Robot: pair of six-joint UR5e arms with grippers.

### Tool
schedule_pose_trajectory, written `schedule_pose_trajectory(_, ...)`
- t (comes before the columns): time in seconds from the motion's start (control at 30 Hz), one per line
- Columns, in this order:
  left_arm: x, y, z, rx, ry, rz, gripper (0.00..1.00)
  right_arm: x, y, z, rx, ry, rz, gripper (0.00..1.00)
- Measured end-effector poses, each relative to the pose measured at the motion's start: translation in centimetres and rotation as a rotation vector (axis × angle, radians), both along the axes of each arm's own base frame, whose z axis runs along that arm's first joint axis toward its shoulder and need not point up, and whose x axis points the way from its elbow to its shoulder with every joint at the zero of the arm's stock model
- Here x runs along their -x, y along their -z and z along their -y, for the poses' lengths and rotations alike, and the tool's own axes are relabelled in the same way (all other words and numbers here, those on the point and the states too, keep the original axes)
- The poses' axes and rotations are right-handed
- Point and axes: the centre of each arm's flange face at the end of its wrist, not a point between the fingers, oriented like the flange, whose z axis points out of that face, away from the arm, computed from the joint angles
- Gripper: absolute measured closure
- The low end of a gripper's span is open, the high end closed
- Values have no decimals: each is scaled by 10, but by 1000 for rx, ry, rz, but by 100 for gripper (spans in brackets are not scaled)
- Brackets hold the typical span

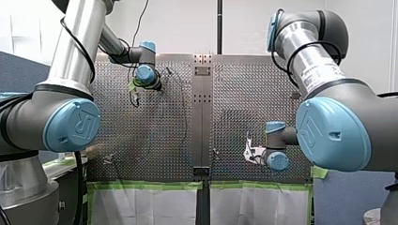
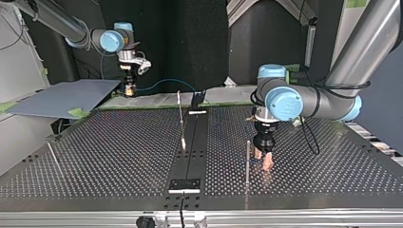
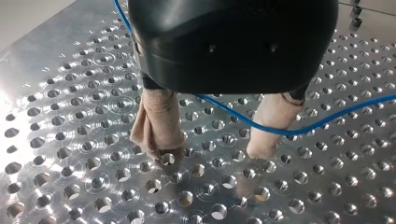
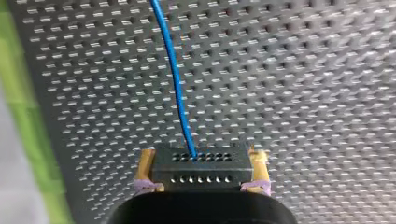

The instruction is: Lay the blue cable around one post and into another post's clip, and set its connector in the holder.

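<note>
Connector [image 4: 201,164] of the blue cable [image 4: 172,70] is clamped across its width by the yellow-padded right pincer [image 2: 129,89]. It is held at the far edge of the worktop [image 2: 119,156], toward the top view's left. Holding it there fixes one end of the line while the rest is routed. From it the cable is seen to arc along the far edge toward the middle.

The left pincer [image 3: 211,154] is set low over the perforated plate, with its beige-padded fingers [image 3: 156,123] spread wide and nothing pinched. In the left wrist view the cable is strung just under the pincer body and across one finger. Whether it lies inside the gap or merely passes in front cannot be told with certainty, though it appears loosely corralled rather than gripped. A slack guide of that kind would let the cable slide as it is led.

In the top view this pincer is placed just beside a thin upright post [image 2: 247,159], probably the one around which the cable is to be bent. No wrap around the post is visible, nothing is seen pressed into a clip, and the connector is not set in a holder. The task is therefore judged to be at an early stage.
</note>
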Motion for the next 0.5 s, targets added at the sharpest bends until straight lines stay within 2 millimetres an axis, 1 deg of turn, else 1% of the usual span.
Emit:
schedule_pose_trajectory(0.13,0,0,0,0,0,0,0,-3,-21,6,46,-2,14,100)
schedule_pose_trajectory(0.27,0,0,0,0,0,0,0,-6,-38,9,77,-5,23,100)
schedule_pose_trajectory(0.37,0,0,0,0,0,0,0,-8,-38,8,79,-8,21,100)
schedule_pose_trajectory(0.5,0,0,0,1,0,0,0,-12,-29,4,73,-15,15,100)
